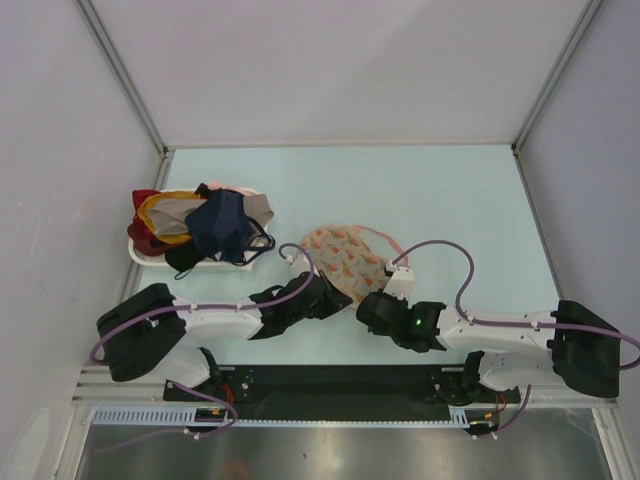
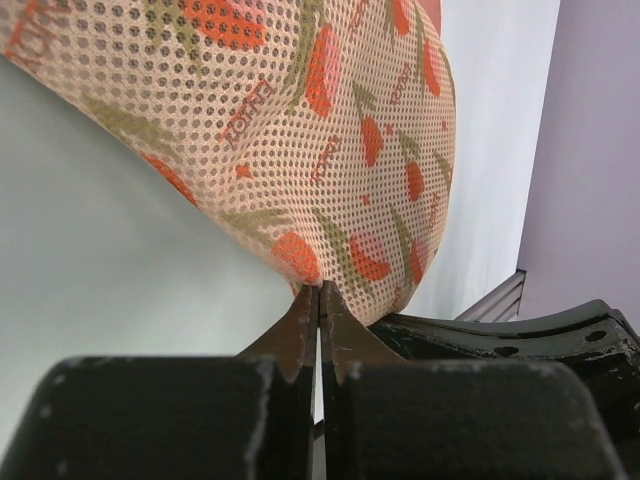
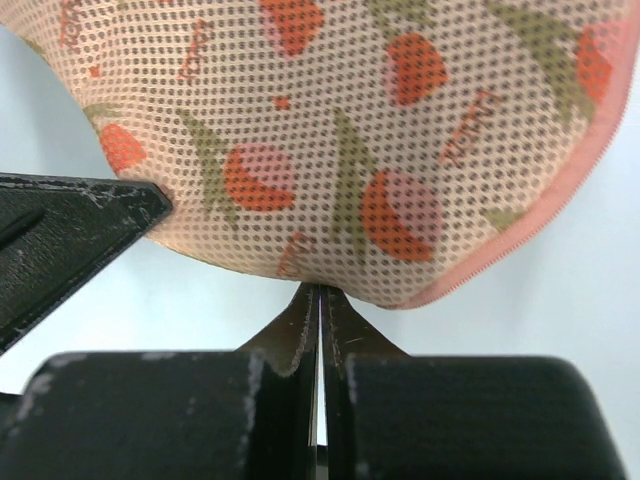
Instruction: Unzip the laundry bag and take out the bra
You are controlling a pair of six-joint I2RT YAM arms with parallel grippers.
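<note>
The laundry bag (image 1: 345, 258) is a beige-pink mesh pouch with red-orange motifs and pink edging, lying mid-table. My left gripper (image 1: 335, 292) is shut on the bag's near-left edge. In the left wrist view the mesh (image 2: 300, 120) rises from the closed tips (image 2: 320, 290). My right gripper (image 1: 375, 297) is shut on the near-right edge. In the right wrist view the tips (image 3: 320, 290) pinch the mesh (image 3: 350, 130) beside the pink zip rim (image 3: 560, 190). A bra shows outside the bag.
A white tray (image 1: 140, 255) at the left holds a heap of navy, red and yellow garments (image 1: 205, 225). The right arm's black body (image 2: 520, 340) shows in the left wrist view. The left gripper's body (image 3: 60, 235) shows in the right wrist view. Enclosure walls stand around the table.
</note>
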